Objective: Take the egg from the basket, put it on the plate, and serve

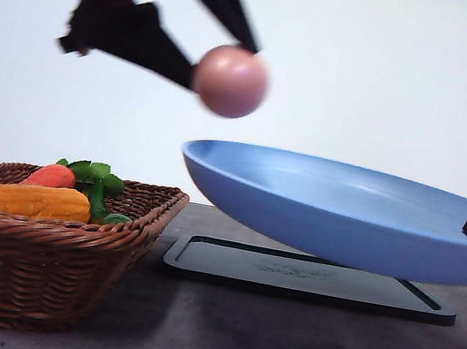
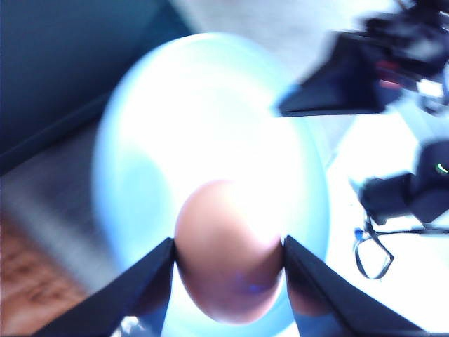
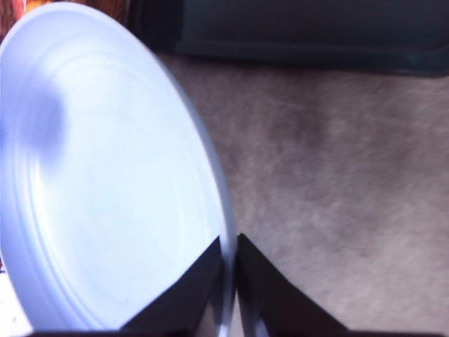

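Basket [image 1: 40, 259] up close on my worktop [image 1: 294, 346]; my left tool [image 1: 225, 64] pinches the egg [image 1: 230, 81] above the plate [image 1: 344, 213], whose rim my right tool [image 3: 229, 281] clamps, lifted over the tray [image 1: 306, 276].

Behind my raised left claw I see a plain white wall [image 1: 367, 71], evenly lit. Below it, the dark grey table [image 1: 277, 343] shows soft shadows.
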